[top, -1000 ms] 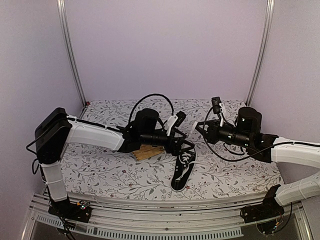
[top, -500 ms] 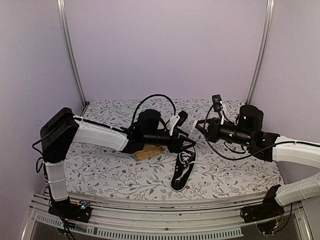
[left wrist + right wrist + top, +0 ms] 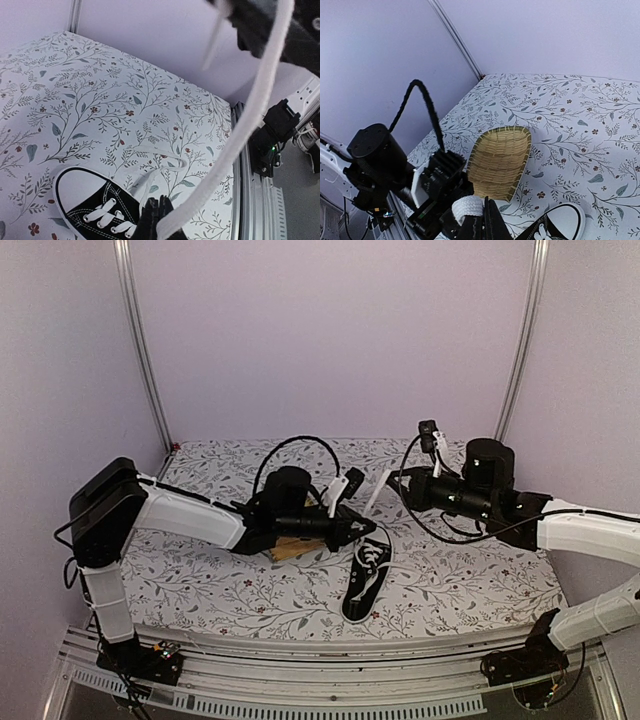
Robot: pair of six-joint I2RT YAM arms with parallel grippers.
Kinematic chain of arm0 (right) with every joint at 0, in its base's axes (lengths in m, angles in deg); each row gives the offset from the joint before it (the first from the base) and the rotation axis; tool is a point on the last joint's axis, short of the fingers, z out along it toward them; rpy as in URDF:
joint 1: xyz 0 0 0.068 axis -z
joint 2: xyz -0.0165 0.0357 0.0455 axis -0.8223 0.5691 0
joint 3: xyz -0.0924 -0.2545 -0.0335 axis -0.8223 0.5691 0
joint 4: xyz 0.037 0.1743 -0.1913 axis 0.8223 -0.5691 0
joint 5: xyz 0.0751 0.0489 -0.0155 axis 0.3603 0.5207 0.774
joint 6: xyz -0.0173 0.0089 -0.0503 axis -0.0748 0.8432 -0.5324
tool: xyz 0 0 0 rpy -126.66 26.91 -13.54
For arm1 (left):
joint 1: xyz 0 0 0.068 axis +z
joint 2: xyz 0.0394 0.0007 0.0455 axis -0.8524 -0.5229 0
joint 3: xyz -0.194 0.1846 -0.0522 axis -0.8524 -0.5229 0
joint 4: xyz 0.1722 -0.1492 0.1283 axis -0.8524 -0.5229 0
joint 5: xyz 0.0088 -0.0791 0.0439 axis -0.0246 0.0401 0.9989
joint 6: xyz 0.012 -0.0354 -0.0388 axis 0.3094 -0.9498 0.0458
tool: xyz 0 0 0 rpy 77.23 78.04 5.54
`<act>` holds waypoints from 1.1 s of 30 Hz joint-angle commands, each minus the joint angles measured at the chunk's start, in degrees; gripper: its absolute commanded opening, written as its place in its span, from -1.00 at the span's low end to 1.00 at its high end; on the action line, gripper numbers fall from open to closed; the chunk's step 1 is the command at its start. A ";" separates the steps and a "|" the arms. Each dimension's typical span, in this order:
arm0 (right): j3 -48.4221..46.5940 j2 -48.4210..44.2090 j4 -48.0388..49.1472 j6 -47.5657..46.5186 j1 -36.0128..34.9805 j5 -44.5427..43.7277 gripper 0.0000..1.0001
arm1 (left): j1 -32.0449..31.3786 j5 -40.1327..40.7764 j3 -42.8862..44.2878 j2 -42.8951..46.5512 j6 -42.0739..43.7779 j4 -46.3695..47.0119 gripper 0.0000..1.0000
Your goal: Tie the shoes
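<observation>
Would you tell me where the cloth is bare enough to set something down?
Bare: front-left cloth between the left arm and near edge; front-right, between the sneaker and right arm. Crowded: the middle, where the left gripper, right gripper, lace and woven tray meet.

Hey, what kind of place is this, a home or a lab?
Most likely a robotics lab test cell: left arm and right arm bolted to the table's aluminium front rail, plain lilac walls closing it in, and a floral cloth with a sneaker and woven tray as props.
</observation>
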 commanded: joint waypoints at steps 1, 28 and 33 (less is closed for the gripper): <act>-5.52 7.29 -6.55 2.22 0.76 -8.88 -0.96 | 0.61 2.03 -0.09 3.70 -2.47 -0.64 -1.00; 0.37 12.50 -30.06 13.19 7.10 -14.26 0.21 | 3.17 2.83 10.24 -5.22 -8.88 -17.21 -1.00; 1.57 13.17 -35.59 15.49 7.10 -16.32 0.07 | 3.89 1.17 10.11 -4.58 -7.29 -18.43 -1.00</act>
